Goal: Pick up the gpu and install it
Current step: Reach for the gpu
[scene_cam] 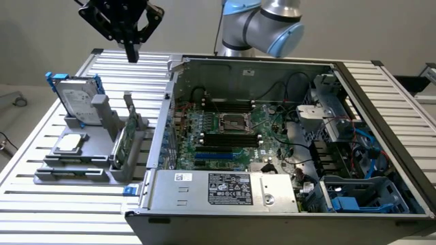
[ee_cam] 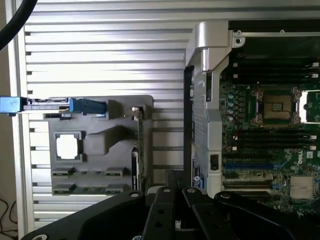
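Observation:
The gpu point(scene_cam: 127, 137) stands on edge in a slot of the grey holder point(scene_cam: 81, 171), its green board facing the open computer case. In the wrist view the gpu point(ee_cam: 141, 145) shows edge-on as a thin green strip along the side of the holder point(ee_cam: 100, 145). My gripper point(scene_cam: 130, 55) hangs high over the slatted table, behind the holder and well above the gpu. Its fingers are shut together with nothing between them. The black fingers of the gripper point(ee_cam: 175, 176) also show in the wrist view.
A silver hard drive point(scene_cam: 77, 98) in a blue frame stands upright on the holder, and a square chip point(scene_cam: 71, 144) lies flat beside it. The open case point(scene_cam: 286, 138) holds the motherboard point(scene_cam: 228, 135) with its black slots, a power supply point(scene_cam: 225, 188) and cables.

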Available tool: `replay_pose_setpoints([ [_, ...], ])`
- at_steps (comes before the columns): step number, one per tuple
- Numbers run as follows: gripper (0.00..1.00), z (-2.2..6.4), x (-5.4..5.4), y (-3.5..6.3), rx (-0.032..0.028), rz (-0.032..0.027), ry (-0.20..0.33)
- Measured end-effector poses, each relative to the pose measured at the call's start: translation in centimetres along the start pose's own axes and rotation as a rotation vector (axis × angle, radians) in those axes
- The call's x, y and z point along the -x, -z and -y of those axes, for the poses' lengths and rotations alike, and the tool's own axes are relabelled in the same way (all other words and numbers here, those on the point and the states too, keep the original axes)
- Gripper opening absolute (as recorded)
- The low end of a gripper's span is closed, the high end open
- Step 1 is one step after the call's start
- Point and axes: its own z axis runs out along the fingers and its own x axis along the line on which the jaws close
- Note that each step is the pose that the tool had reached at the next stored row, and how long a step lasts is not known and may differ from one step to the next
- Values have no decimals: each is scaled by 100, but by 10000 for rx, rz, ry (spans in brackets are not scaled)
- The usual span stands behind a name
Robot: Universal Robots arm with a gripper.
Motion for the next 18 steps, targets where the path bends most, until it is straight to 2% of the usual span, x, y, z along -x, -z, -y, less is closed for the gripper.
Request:
replay_pose_setpoints([
  [4, 11, 5, -133, -62, 1, 1, 23],
  [11, 11, 9, -173, -120, -6, -22, 325],
  [18, 11, 14, -291, -182, -27, -26, 467],
])
